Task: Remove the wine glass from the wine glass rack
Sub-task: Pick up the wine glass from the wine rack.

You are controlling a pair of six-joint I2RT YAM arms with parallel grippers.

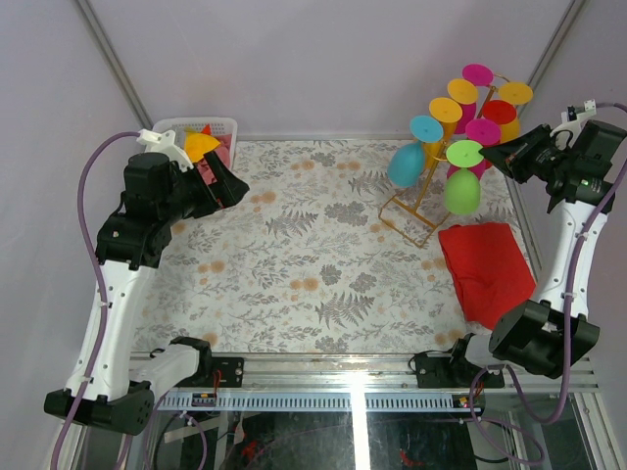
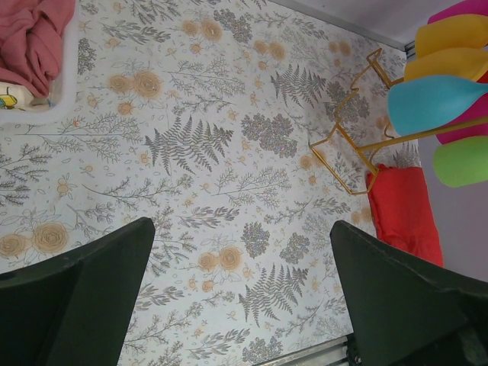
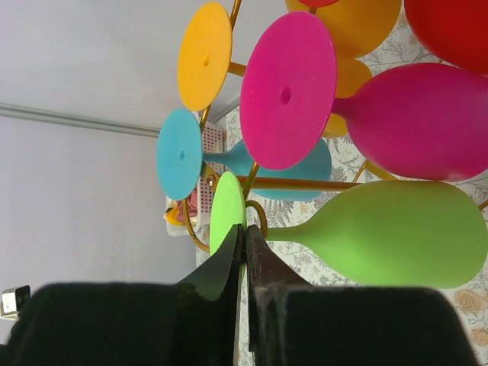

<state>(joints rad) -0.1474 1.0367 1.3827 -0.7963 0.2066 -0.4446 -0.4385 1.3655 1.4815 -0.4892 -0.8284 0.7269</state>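
Right gripper [image 3: 244, 242] on green wine glass [image 3: 381, 232] foot rim.

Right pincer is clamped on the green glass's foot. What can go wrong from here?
1. The right pincer grips only the foot rim of the green wine glass. The bowl hangs far out, so it may pivot or slip.
2. Its stem sits in a loop of the wine glass rack. A skewed pull could snag and drag the wire rack.
3. The pink glass hangs close beside and could be knocked.
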